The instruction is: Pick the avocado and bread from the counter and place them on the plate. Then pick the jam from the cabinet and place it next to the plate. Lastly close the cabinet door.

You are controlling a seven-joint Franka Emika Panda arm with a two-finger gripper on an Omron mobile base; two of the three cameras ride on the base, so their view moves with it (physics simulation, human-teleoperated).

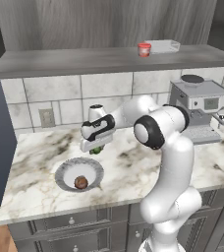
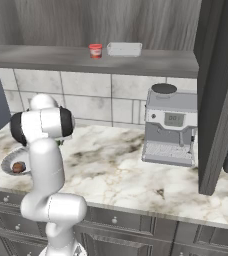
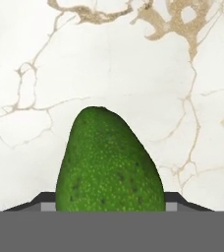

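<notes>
Avocado sits nearest the lens in the hand view, wedged between the two dark fingertips, with veined white marble counter behind it. Gripper is closed on the avocado, pinching it from both sides just above the counter, beside the plate.

Left to right in the left base view: plate carrying the bread, gripper with avocado just behind the plate's far rim, jam on the cabinet shelf board, white tray just beside the jam, coffee machine at the right.

Procedure for the current step, as judged: lift the avocado straight up until it clears the plate rim, carry it over the white centre, and lower it onto a bare spot apart from the bread. Release only when low, since the rounded fruit is likely to roll.

Count: one avocado, one bread, one plate, one jam, one tray, one coffee machine.
</notes>
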